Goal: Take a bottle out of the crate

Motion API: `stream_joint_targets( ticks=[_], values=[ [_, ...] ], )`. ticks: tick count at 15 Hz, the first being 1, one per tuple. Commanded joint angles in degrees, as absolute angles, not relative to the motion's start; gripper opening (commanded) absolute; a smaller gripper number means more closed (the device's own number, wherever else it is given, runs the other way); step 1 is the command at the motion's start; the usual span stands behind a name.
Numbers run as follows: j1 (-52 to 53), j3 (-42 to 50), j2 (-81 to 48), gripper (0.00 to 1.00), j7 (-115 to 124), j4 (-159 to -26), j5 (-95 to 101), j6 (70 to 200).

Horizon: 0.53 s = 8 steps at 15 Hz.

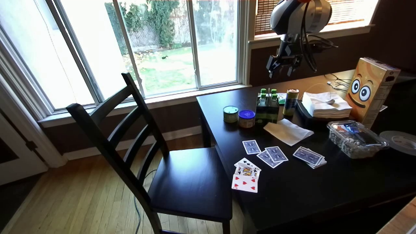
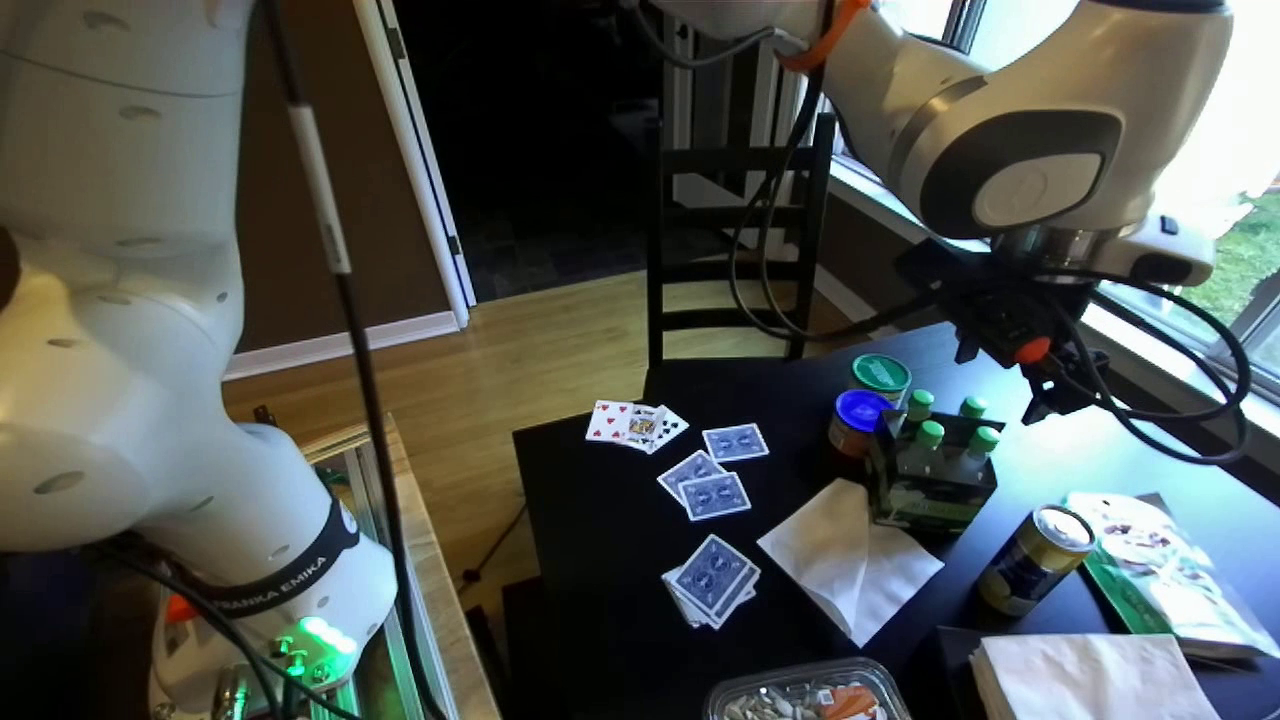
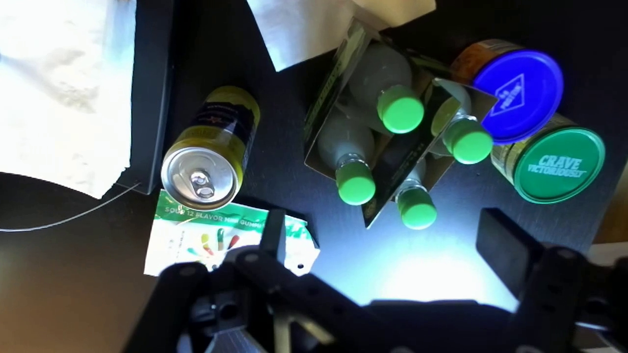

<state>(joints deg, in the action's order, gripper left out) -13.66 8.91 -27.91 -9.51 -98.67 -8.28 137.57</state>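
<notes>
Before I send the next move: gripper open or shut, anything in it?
Gripper: open, holding nothing; all four bottles are in the crate.

I see bright green caps [image 3: 401, 109] on the bottles [image 3: 347, 142]; in the wrist view, a white-printed blue lid [image 3: 520, 98] at their two o'clock and a yellow-and-navy can [image 3: 213, 147] at nine o'clock.

Below me a smooth black table [image 1: 292, 191] carries a small dark cardboard crate [image 2: 930, 500], a round blue-lidded tub [image 1: 247, 119] just beside it, a round green-lidded tub [image 1: 230, 114], an upright yellow-and-navy metal can [image 2: 1035, 560], a green-and-white packet [image 2: 1160, 570], blue-backed playing cards [image 1: 307, 156], a pale paper sheet [image 1: 289, 131] and a clear plastic container [image 1: 347, 147].
</notes>
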Motion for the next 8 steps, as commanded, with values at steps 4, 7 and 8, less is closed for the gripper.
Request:
stream_joint_targets(
  ticks=[4, 7, 8],
  values=[
    [-15.58, 6.90, -29.35, 1.00, -12.92, -96.30, -7.79, 135.28],
    [-16.01, 7.13, -31.93, 1.00, -16.98, -93.72, -4.65, 132.60],
    [-16.28, 7.08, -32.84, 1.00, -19.09, -92.74, -3.60, 131.38]
  ],
)
